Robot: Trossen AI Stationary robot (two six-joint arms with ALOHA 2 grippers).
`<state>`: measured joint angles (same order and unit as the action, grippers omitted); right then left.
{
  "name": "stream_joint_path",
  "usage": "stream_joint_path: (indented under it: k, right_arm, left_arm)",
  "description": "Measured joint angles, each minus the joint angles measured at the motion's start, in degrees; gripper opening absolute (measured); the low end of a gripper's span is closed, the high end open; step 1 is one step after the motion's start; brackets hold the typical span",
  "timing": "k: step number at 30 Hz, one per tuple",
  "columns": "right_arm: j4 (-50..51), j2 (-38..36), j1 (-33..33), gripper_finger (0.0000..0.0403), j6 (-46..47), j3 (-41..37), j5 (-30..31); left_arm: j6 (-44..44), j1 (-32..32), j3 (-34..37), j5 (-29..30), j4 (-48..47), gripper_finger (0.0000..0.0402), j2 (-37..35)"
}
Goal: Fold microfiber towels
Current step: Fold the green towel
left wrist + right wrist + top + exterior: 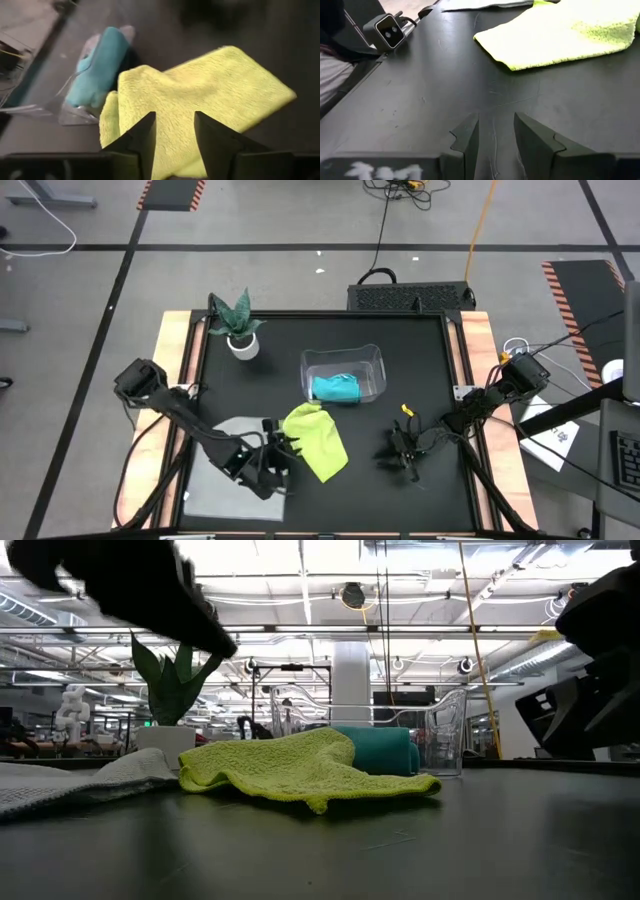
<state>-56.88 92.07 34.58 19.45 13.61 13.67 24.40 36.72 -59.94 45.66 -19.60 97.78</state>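
Left claw point(283, 452) from above sits at the yellow-green towel's point(317, 440) near edge, grey towel point(232, 470) under the arm, teal towel point(335, 388) parked in the clear bin point(372, 360) beyond. Right claw point(403, 450) waits off to the side, nothing in it.

Low view: yellow-green lies rumpled, needs flattening probably.

Left wrist: fingers point(142, 142) partly apart right over the cloth, can't tell if they're pinching it.

White number-like marks on the right gripper.
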Motion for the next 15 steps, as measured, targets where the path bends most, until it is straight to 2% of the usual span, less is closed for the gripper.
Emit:
stream_joint_path:
  k: [3,7,12,15]
  right_arm:
    - [-0.40,0.00,-0.07,0.0114,-1.15,0.00,0.01]
    - [-3.41,0.00,-0.07,0.0114,-4.22,0.00,0.04]
    - [-10.37,0.00,-0.53,0.0114,-8.90,0.00,0.07]
    - [-12.87,0.00,-1.46,0.0114,-12.71,0.00,0.16]
  left_arm:
    - [-0.49,0.93,6.98,3.80,10.97,0.0116,-0.02]
    - [-3.91,0.20,13.71,4.00,20.55,0.0107,-0.02]
    - [-7.22,-0.81,17.20,4.08,24.01,0.0106,-0.02]
    - [-12.24,-1.57,17.53,4.10,24.00,0.0106,-0.02]
